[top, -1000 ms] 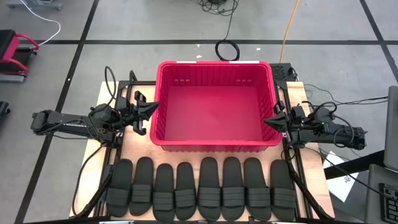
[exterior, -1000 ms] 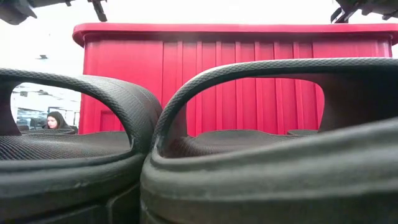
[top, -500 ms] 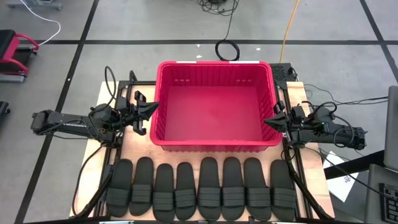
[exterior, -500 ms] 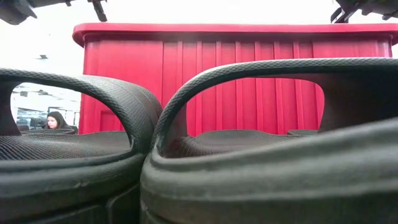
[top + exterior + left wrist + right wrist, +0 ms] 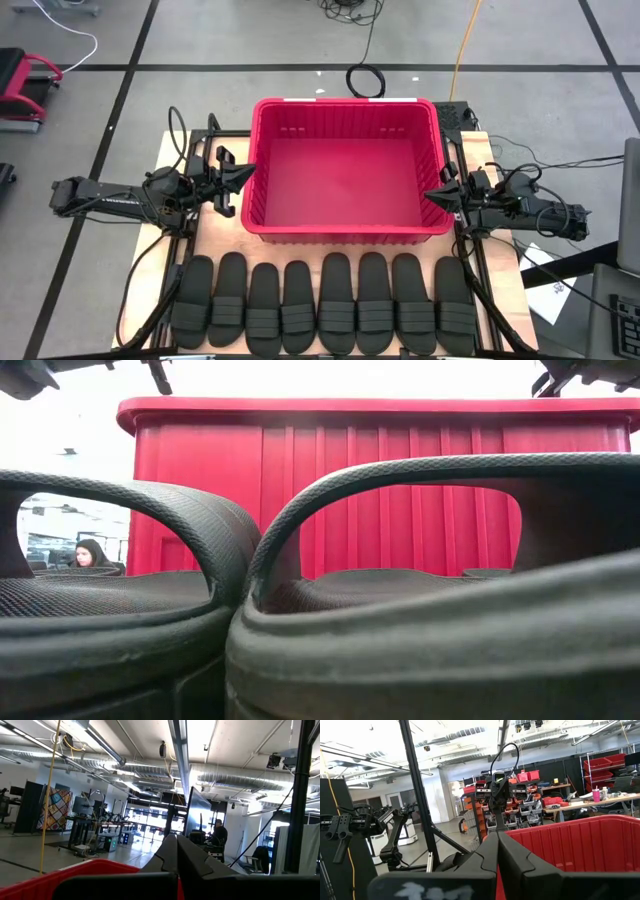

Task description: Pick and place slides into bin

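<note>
Left gripper [image 5: 243,172] and right gripper [image 5: 432,194]: pinched together, empty. Between them, ribbed rectangular red plastic bin [image 5: 345,232]. Nearer than both, eight matte black rubber slides [image 5: 320,303], side by side.

A: What lies past the desk [image 5: 215,235]?
B: A coiled black cable [image 5: 366,81] on the floor, a yellow cord [image 5: 462,45] beside it.
A: Anyone around?
B: One person [image 5: 88,553] far behind.

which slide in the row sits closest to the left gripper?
The second slide from the row's left end. It lies nearest below the left gripper, which hangs shut at the bin's left wall; the other seven slides run off to either side.
</note>
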`<action>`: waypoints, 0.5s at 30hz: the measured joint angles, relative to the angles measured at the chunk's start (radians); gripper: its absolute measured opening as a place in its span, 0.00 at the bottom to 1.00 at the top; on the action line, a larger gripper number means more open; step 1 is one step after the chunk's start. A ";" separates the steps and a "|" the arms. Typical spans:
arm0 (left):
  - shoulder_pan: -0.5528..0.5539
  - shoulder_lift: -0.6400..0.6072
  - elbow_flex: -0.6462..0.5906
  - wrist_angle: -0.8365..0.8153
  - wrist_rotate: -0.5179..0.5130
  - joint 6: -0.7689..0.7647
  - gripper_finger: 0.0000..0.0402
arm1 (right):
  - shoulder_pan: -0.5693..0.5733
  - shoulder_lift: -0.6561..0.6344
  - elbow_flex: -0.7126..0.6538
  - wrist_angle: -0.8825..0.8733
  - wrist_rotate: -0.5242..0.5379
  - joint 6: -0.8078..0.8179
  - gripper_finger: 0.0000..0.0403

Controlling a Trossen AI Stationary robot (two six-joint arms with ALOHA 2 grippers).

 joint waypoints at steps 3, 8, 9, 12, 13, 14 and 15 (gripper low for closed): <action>0.000 0.000 0.000 0.000 0.000 0.000 0.00 | 0.000 0.000 0.000 0.000 0.000 0.000 0.00; 0.000 0.000 0.000 0.000 0.000 0.000 0.00 | 0.000 0.000 0.000 0.000 0.000 0.010 0.00; 0.000 0.000 0.000 0.000 0.000 0.000 0.00 | 0.000 0.000 0.000 0.000 0.000 0.011 0.00; 0.000 0.000 0.000 0.000 0.000 0.000 0.00 | 0.000 0.000 0.000 0.000 0.001 0.012 0.00; 0.000 0.000 0.000 0.000 0.000 0.000 0.00 | 0.000 0.001 0.000 -0.001 0.000 0.015 0.00; 0.000 0.000 0.000 0.000 0.000 -0.002 0.00 | 0.000 0.001 0.000 -0.002 -0.001 0.026 0.00; 0.000 0.000 0.000 0.000 0.000 -0.005 0.00 | 0.000 0.001 0.000 -0.001 -0.001 0.043 0.00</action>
